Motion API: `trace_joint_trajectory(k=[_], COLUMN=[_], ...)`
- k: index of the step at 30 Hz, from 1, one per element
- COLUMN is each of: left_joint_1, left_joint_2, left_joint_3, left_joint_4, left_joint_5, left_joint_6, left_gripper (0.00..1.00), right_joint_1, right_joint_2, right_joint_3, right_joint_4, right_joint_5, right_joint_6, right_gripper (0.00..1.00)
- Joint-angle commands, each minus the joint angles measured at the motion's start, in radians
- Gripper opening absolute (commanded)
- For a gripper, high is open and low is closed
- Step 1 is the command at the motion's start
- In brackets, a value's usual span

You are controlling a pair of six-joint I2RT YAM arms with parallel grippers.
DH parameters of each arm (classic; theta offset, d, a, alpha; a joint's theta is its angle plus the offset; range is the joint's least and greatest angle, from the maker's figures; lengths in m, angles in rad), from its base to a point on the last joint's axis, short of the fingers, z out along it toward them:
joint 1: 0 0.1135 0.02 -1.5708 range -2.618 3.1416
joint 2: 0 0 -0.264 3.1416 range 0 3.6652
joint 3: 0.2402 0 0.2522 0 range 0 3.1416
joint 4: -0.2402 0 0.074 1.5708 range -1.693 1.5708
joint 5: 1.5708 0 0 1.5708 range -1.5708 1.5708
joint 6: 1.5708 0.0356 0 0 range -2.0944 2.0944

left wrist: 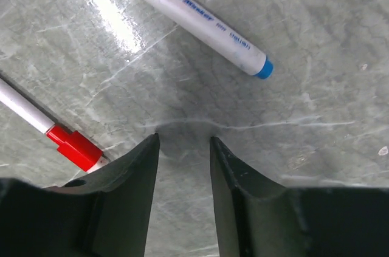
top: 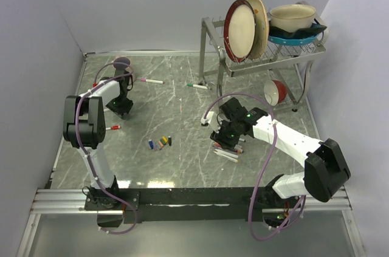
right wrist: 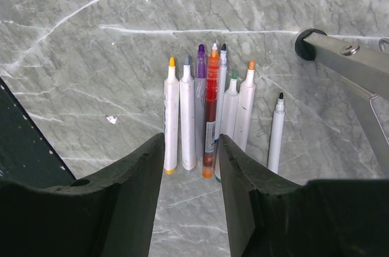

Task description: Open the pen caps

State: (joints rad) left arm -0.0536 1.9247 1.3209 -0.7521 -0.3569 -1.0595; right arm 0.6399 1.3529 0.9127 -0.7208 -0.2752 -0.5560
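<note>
My left gripper (top: pixel 121 107) is open and empty just above the table; its fingertips (left wrist: pixel 152 143) frame bare marble. A white pen with a red cap (left wrist: pixel 74 146) lies to its left, and a white pen with a blue end (left wrist: pixel 263 67) lies ahead. My right gripper (top: pixel 225 138) is open and empty over a row of several uncapped pens (right wrist: pixel 209 105), tips pointing away. Several loose pen caps (top: pixel 160 143) lie in a small pile mid-table. A pink-capped pen (top: pixel 150 80), a green-capped pen (top: pixel 196 85) and a red-capped pen (top: pixel 112 128) lie apart.
A metal dish rack (top: pixel 261 50) with plates and bowls stands at the back right; its foot (right wrist: pixel 308 43) is near the right gripper. A red bowl (top: pixel 276 90) sits under it. A purple cup (top: pixel 122 62) stands at the back left.
</note>
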Motion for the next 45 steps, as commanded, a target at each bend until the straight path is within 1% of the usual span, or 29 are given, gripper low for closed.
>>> trace_joint_trajectory(k=[1,3,4,5,6,7,8,9,10,11,12,14,16,18,19,20,22,23,24,25,26,27,28,30,35,37,41,45], left_joint_1=[0.003,0.003,0.003,0.003,0.003,0.003,0.003,0.004,0.009,0.014,0.036,0.082,0.147,0.182,0.189,0.190,0.190,0.193,0.192,0.192,0.193,0.192,0.192,0.192,0.192,0.193,0.193,0.193], left_joint_2=[-0.078,-0.131,-0.156,-0.212,-0.246,-0.285,-0.364,-0.403,-0.438,-0.494,-0.515,-0.529,-0.506,-0.432,-0.368,-0.334,-0.233,-0.198,-0.161,-0.091,-0.055,-0.023,0.026,0.048,0.013,0.016,0.045,0.092], left_joint_3=[0.003,-0.035,-0.054,-0.078,-0.145,-0.187,-0.231,-0.318,-0.357,-0.415,-0.436,-0.443,-0.414,-0.327,-0.284,-0.197,-0.111,-0.032,0.012,0.053,0.133,0.168,0.196,0.235,0.212,0.222,0.242,0.279], left_joint_4=[-0.016,0.011,0.022,0.040,0.066,0.133,0.172,0.203,0.256,0.275,0.301,0.329,0.339,0.306,0.272,0.213,0.148,0.123,0.055,0.022,-0.018,-0.073,-0.096,-0.104,-0.079,-0.098,-0.131,-0.151], left_joint_5=[-0.016,-0.036,-0.043,-0.048,-0.044,-0.039,-0.028,-0.019,-0.020,-0.019,-0.002,0.033,0.114,0.145,0.150,0.147,0.141,0.136,0.130,0.133,0.131,0.134,0.141,0.141,0.124,0.116,0.107,0.110], left_joint_6=[0.042,0.062,0.069,0.085,0.098,0.105,0.122,0.121,0.113,0.092,0.084,0.050,0.033,0.006,-0.031,-0.048,-0.098,-0.112,-0.126,-0.144,-0.154,-0.158,-0.165,-0.166,-0.180,-0.180,-0.194,-0.183], left_gripper=[0.47,0.48,0.51,0.52,0.55,0.59,0.62,0.81,0.88,0.94,0.99,0.99,0.99,0.99,0.99,0.99,0.95,0.93,0.87,0.83,0.80,0.72,0.71,0.70,0.70,0.73,0.84,0.87], right_joint_1=[0.007,0.009,0.009,0.009,0.009,0.009,0.007,0.009,0.009,0.010,0.012,0.017,0.023,0.027,0.029,0.027,0.029,0.029,0.029,0.029,0.027,0.030,0.030,0.030,0.032,0.035,0.041,0.040], right_joint_2=[-0.026,-0.024,-0.021,-0.020,-0.020,-0.020,-0.020,-0.020,-0.021,-0.021,-0.021,-0.020,-0.020,-0.020,-0.021,-0.021,-0.023,-0.023,-0.023,-0.023,-0.024,-0.026,-0.026,-0.028,-0.028,-0.028,-0.024,-0.024], right_joint_3=[0.023,0.022,0.022,0.022,0.023,0.022,0.022,0.022,0.022,0.022,0.022,0.022,0.022,0.020,0.021,0.022,0.020,0.020,0.020,0.020,0.018,0.020,0.018,0.018,0.018,0.017,0.017,0.015], right_joint_4=[0.000,0.001,0.000,0.000,0.000,0.000,-0.002,-0.003,-0.003,-0.003,-0.003,-0.003,-0.005,-0.006,-0.006,-0.006,-0.006,-0.008,-0.008,-0.008,-0.008,-0.008,-0.006,-0.006,-0.008,-0.006,-0.005,-0.005], right_joint_5=[-0.007,-0.005,-0.004,-0.004,-0.004,-0.005,-0.004,-0.007,-0.007,-0.007,-0.009,-0.009,-0.009,-0.009,-0.007,-0.009,-0.009,-0.009,-0.009,-0.009,-0.010,-0.010,-0.010,-0.010,-0.007,-0.005,-0.001,0.002], right_joint_6=[-0.012,-0.012,-0.012,-0.012,-0.013,-0.013,-0.015,-0.013,-0.016,-0.018,-0.016,-0.018,-0.018,-0.018,-0.018,-0.021,-0.019,-0.021,-0.022,-0.022,-0.021,-0.022,-0.024,-0.022,-0.025,-0.024,-0.025,-0.025], right_gripper=[0.49,0.49,0.49,0.49,0.49,0.49,0.49,0.49,0.49,0.49,0.49,0.49,0.49,0.49,0.49,0.49,0.49,0.49,0.49,0.49,0.49,0.49,0.49,0.49,0.49,0.49,0.49,0.49])
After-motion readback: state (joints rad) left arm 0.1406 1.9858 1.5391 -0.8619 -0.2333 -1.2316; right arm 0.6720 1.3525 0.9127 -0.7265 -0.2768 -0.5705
